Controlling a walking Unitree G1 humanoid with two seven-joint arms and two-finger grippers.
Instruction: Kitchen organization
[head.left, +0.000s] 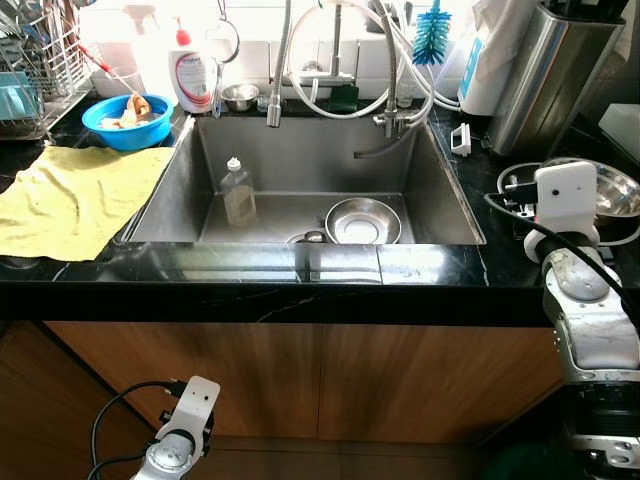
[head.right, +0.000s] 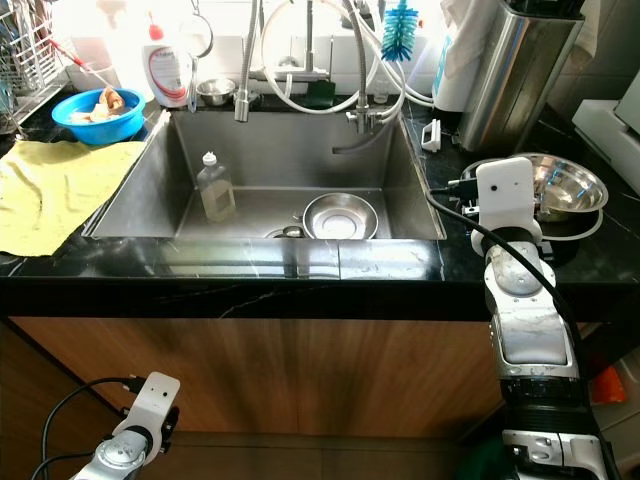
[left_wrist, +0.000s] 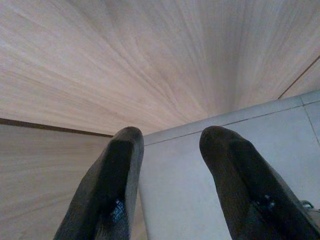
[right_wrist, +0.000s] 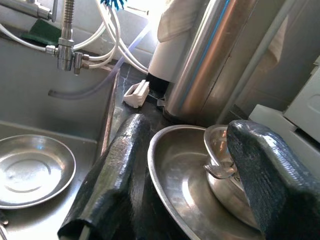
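Note:
My right gripper (right_wrist: 190, 129) is open over the right-hand counter. One finger is outside and one inside the rim of a wide steel bowl (head.right: 578, 188), and a small steel cup (right_wrist: 224, 167) with a handle lies in that bowl. The sink (head.left: 300, 150) holds a shallow steel dish (head.left: 363, 222) and a clear bottle (head.left: 238, 193) standing upright. My left gripper (left_wrist: 172, 137) hangs low in front of the wooden cabinet, open and holding nothing.
A yellow cloth (head.left: 70, 195) lies on the left counter. Behind it are a blue bowl (head.left: 128, 122) of scraps, a dish rack (head.left: 35, 70) and a soap bottle (head.left: 193, 75). A tall steel container (head.left: 555, 75) stands behind the right-hand bowl. Faucet hoses (head.left: 330, 70) hang over the sink.

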